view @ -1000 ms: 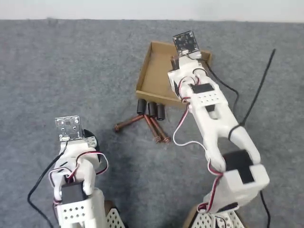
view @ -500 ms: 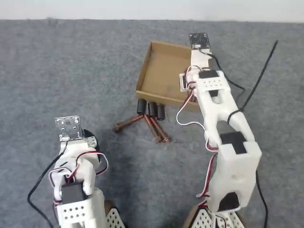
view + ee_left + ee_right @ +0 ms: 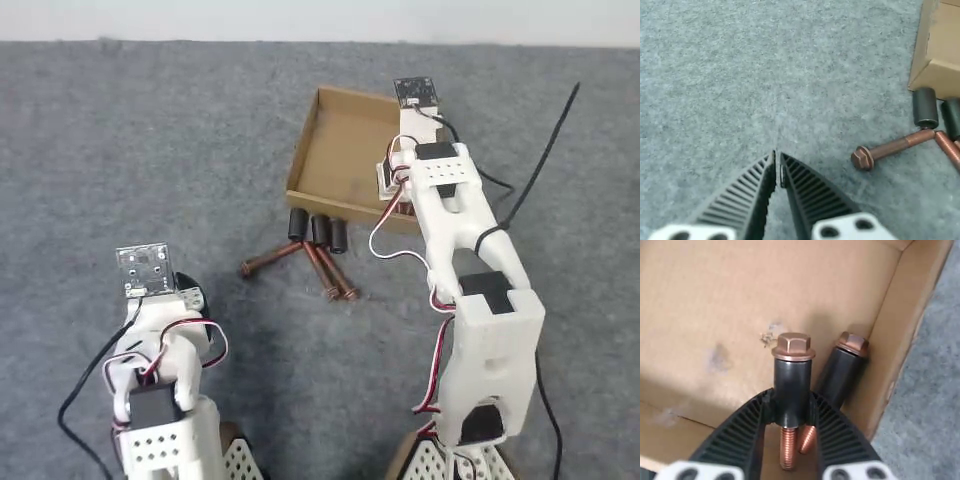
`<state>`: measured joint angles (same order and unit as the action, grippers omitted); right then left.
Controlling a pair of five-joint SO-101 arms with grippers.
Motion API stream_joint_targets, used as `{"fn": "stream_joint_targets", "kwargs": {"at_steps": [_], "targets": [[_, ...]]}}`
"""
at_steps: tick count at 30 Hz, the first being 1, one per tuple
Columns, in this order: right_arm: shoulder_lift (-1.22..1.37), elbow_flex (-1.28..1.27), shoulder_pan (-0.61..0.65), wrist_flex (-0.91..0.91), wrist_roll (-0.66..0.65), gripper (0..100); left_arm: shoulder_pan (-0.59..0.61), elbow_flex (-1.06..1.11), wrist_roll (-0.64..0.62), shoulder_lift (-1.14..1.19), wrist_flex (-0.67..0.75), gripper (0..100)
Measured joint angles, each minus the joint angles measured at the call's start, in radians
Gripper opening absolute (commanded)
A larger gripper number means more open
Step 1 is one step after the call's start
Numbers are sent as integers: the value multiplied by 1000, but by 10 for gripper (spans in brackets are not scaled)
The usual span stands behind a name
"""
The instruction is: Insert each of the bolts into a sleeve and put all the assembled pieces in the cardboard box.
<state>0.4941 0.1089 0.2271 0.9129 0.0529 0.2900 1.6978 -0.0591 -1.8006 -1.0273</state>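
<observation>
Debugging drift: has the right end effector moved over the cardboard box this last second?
Yes. The right end effector, judged by its wrist in the high view, shifted across the brown cardboard box toward the side away from the left arm.

The left arm (image 3: 165, 345) and right arm (image 3: 462, 235) have white shells, black servos and red, white, black wires; fingers (image 3: 810, 195) are black, ribbed.

— Where does the high view sit?
— Above the grey surface (image 3: 150, 150), looking steeply down.
— And the wrists?
— Close behind their jaws: left faces the loose bolts (image 3: 895, 146) (shared with the high view), right looks into the cardboard box (image 3: 715, 300).
</observation>
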Motion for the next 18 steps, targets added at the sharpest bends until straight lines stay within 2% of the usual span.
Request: {"fn": "stream_joint_targets", "kwargs": {"at_steps": [2,11,18], "targets": [[0,3,2,2,0,145,0,0,0,0,0,12],[-14,20,0,6,0,80,0,0,2,0,0,12],[-187,20,0,143,0,73,0,0,2,0,0,12]]}}
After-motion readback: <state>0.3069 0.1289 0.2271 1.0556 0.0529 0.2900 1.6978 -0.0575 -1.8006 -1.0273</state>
